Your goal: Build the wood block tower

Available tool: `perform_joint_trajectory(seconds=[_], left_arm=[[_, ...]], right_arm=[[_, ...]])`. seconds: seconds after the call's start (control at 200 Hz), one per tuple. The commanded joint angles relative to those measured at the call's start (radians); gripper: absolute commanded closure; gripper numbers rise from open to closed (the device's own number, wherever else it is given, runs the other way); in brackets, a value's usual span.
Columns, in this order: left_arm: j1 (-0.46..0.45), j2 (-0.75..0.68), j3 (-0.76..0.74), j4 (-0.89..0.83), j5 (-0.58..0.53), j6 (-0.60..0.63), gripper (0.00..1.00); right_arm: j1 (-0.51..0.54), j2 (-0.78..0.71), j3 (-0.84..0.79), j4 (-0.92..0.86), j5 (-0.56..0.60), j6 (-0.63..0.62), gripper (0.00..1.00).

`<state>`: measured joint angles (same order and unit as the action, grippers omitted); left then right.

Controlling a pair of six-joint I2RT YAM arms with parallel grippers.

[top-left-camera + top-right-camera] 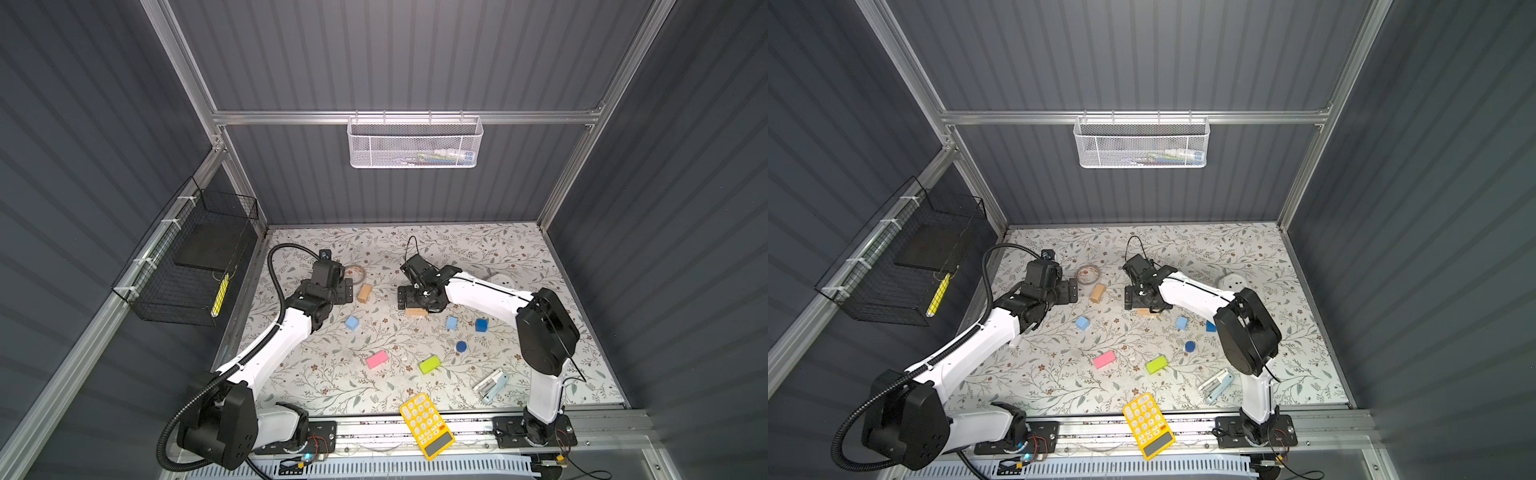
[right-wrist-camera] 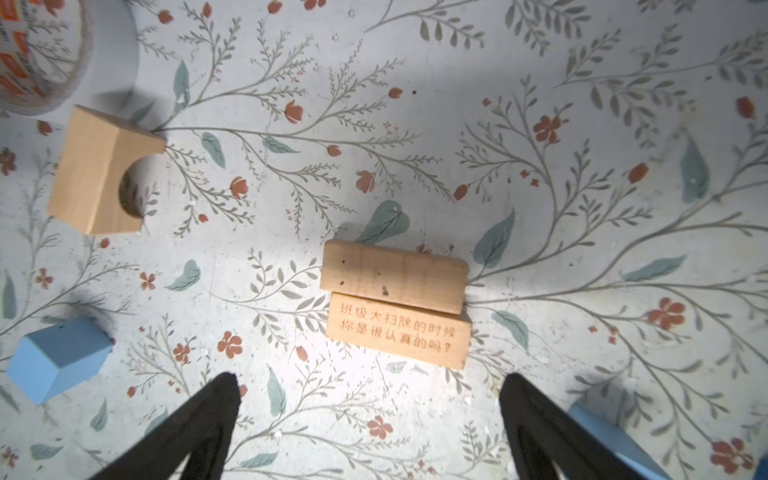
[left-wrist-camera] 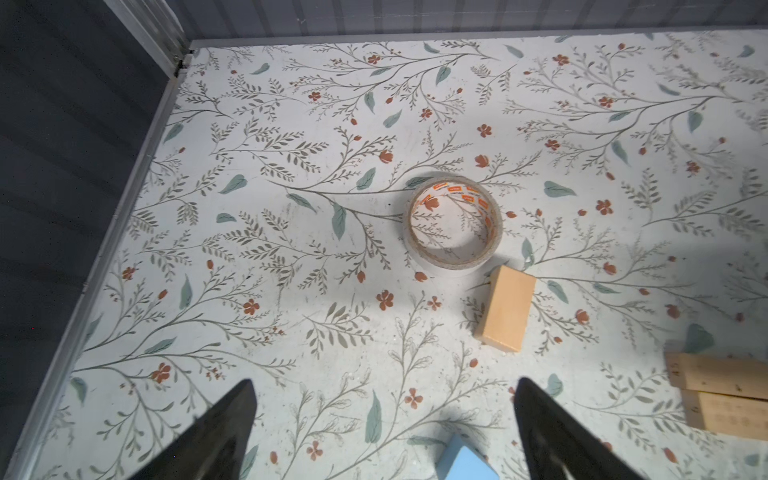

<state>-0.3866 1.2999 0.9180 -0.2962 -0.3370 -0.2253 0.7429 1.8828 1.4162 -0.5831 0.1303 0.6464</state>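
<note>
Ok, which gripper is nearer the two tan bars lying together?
Right. The right gripper hovers over the two tan bars; the left gripper sits farther off, beyond the arched tan block.

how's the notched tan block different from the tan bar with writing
The tan wooden notched block looks blank; the tan wooden bar bears printed characters and has no notch. The notched block lies beside a tape roll; the printed bar lies against a second tan bar. Both are unpainted wood.
</note>
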Motion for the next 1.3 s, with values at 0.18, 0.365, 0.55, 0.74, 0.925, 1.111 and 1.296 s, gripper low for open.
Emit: perform_joint_trajectory(seconds=[0.18,0.365,0.55,0.74,0.925,1.111,1.296], left_arm=[[-0.001,0.134,0.062,0.158,0.423,-0.109,0.32],[-0.017,0.262,0.11,0.199,0.563,-0.17,0.59],[-0.091,0.38,0.21,0.146,0.561,-0.168,0.74],[-0.166,0.51,0.341,0.043,0.504,-0.152,0.83],[-0.187,0.566,0.381,-0.015,0.457,-0.151,0.87],[-0.19,0.588,0.383,-0.043,0.422,-0.154,0.89],[-0.19,0.617,0.399,-0.065,0.406,-0.154,0.88]], right_arm=[[-0.059,-0.204,-0.23,0.101,-0.026,0.035,0.1],[-0.132,-0.268,-0.363,0.245,-0.122,0.044,0.45],[-0.174,-0.247,-0.388,0.301,-0.179,0.017,0.84],[-0.209,-0.189,-0.387,0.336,-0.247,0.007,1.0],[-0.223,-0.136,-0.382,0.349,-0.28,0.007,1.0],[-0.228,-0.11,-0.384,0.347,-0.292,0.015,1.0],[-0.229,-0.079,-0.381,0.35,-0.297,0.029,1.0]])
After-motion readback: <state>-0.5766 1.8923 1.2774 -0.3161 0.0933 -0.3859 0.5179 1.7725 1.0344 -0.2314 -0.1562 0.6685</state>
